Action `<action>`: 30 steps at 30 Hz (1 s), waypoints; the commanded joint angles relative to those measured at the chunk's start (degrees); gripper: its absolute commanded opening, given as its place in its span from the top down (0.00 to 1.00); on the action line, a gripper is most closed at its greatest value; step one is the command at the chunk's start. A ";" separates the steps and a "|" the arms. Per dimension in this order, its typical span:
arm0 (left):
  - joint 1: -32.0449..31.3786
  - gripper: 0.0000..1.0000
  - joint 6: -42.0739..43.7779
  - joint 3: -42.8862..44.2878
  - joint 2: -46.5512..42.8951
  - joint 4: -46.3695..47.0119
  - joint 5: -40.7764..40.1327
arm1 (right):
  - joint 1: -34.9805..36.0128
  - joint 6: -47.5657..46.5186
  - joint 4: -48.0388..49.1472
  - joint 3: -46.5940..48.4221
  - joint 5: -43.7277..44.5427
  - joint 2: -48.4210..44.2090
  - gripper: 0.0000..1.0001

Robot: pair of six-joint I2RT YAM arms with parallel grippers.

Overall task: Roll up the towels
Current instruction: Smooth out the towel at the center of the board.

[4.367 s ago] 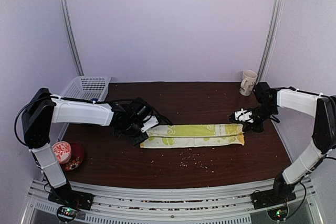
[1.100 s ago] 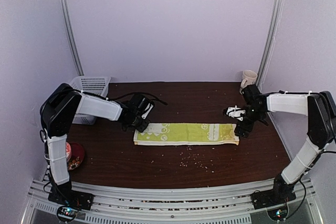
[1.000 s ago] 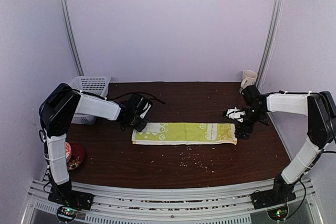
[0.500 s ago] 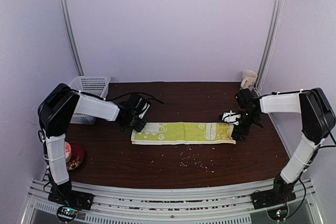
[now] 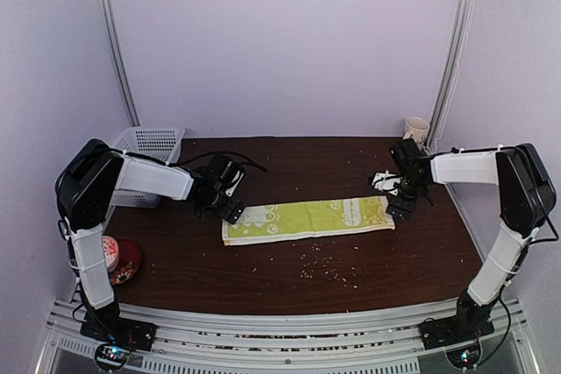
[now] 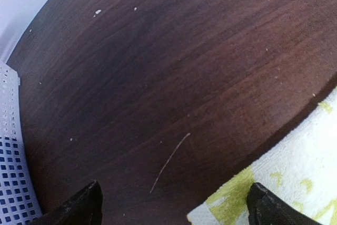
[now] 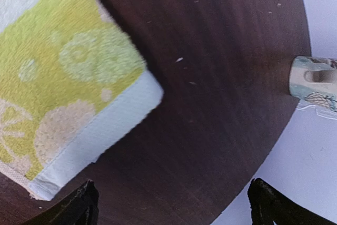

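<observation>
we judge the folded yellow-green towel [image 5: 307, 219] light, limp and clingy, best pinched at a short end; left gripper [image 5: 230, 210] and right gripper [image 5: 394, 208] both gape empty at its ends.

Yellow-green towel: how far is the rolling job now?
Done: the yellow-green patterned towel lies as a long flat strip on the dark wooden table. In hand: nothing; the left tool and right tool stand open at its ends. Left: rolling has not begun.
</observation>
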 commanded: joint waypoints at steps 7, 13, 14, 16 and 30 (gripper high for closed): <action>-0.06 0.02 -5.64 -1.66 -19.27 -6.62 -0.30 | -2.22 19.27 14.64 2.05 5.46 -13.21 0.00; -1.23 0.02 -8.29 -3.81 -28.44 -11.76 1.28 | -6.01 31.12 5.44 3.69 -19.43 -11.44 0.00; -1.74 0.02 -8.34 -3.88 -30.17 -12.88 1.80 | -6.72 32.01 3.02 4.69 -23.92 -10.03 0.00; -2.83 0.02 -8.16 -3.70 -32.41 -14.92 2.89 | -7.89 34.08 0.43 5.44 -29.01 -7.81 0.00; -5.72 0.02 -1.82 -2.78 -28.68 -16.55 6.03 | -13.81 42.70 -0.97 -1.22 -37.64 -3.22 0.13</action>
